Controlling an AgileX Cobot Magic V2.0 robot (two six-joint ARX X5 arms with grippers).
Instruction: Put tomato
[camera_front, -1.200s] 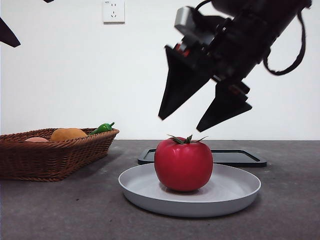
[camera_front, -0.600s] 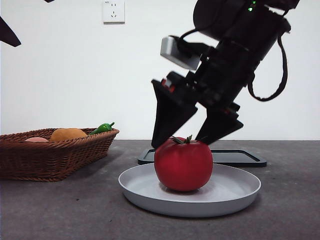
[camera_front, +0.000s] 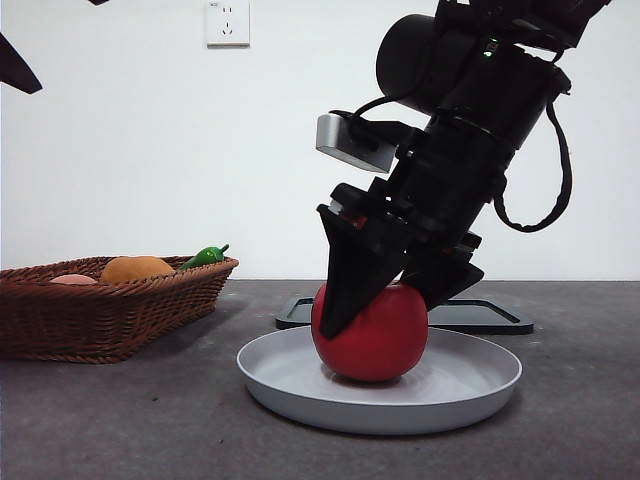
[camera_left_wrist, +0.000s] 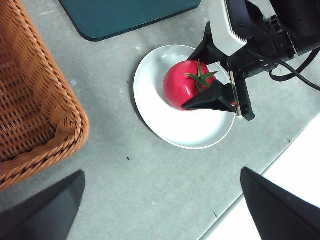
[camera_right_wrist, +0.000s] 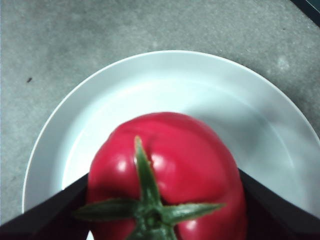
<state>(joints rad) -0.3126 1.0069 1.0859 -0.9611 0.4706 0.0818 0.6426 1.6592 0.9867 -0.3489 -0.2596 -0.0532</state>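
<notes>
On the white plate, the right tool straddles the tomato, jaws closed on its sides; grasping step. Left tool waits, spread.

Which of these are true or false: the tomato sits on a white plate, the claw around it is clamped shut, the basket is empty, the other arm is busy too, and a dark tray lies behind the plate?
1. The tomato sits on the white plate. True.
2. The right gripper is clamped shut on it. True: its jaws are closed on the tomato.
3. The wicker basket is empty. False: an orange fruit and a green pepper lie in it.
4. The left gripper is working too. False: it waits open, above bare table.
5. A dark tray lies behind the plate. True.
</notes>
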